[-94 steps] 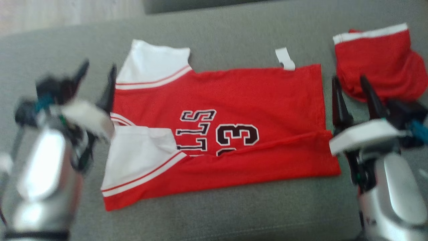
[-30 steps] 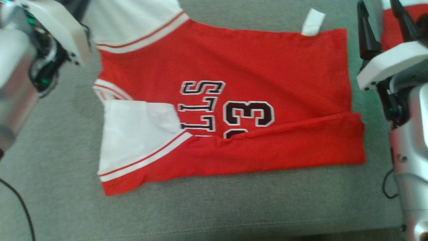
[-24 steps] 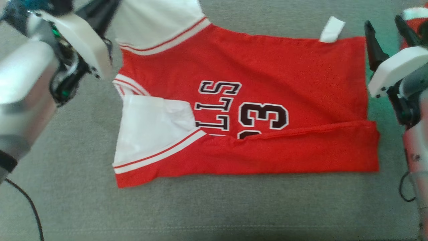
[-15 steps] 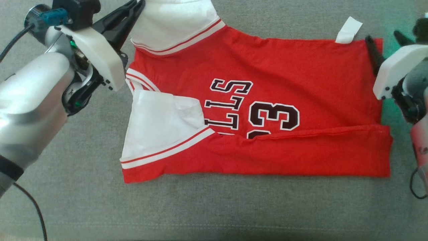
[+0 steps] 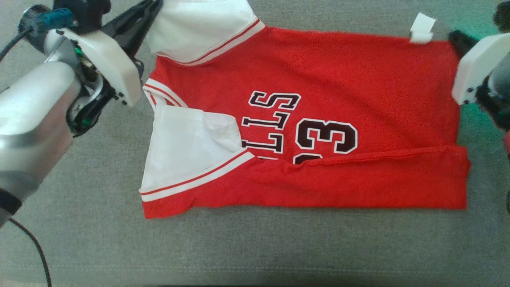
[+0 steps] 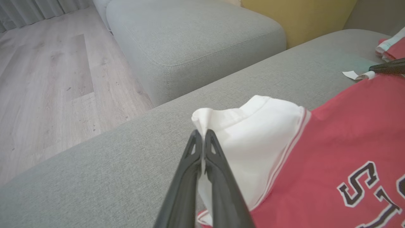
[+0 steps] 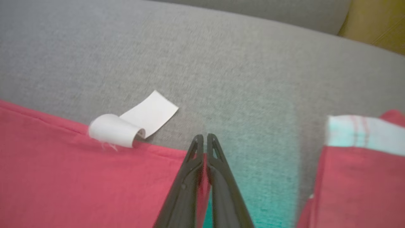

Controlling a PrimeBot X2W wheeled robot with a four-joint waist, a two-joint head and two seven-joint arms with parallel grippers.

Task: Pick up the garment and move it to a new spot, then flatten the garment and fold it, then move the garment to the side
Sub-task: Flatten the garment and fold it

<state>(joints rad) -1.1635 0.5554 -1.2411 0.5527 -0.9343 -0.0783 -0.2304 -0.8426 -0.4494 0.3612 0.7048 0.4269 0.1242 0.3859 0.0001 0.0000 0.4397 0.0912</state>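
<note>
The red shirt [image 5: 318, 99] lies flat on the grey sofa seat [image 5: 255, 247], collar end to the left and hem to the right, its near long edge folded up over the lower part of the print. The left gripper [image 6: 202, 134] has its fingers pressed together on the outer edge of the far white sleeve [image 6: 253, 133], which bunches up at the tips. The right gripper [image 7: 205, 137] is at the far right corner of the hem, fingers closing on the red cloth between them. A wide strip of bare seat runs along the near side of the shirt, and there is more bare seat to its left. The far edge has a narrower band of open fabric. On the right the room is tight: a second red garment [image 7: 357, 171] with a pale band lies near the hem corner, apart from it. A white label [image 7: 133, 125] curls out from the far edge, just left of the right gripper. Beyond the far left of the seat are a separate grey cushion [image 6: 196, 34], a wooden floor [image 6: 47, 79] and a yellow cushion [image 6: 297, 15]. A dark cable [image 5: 36, 251] trails at the near left.
</note>
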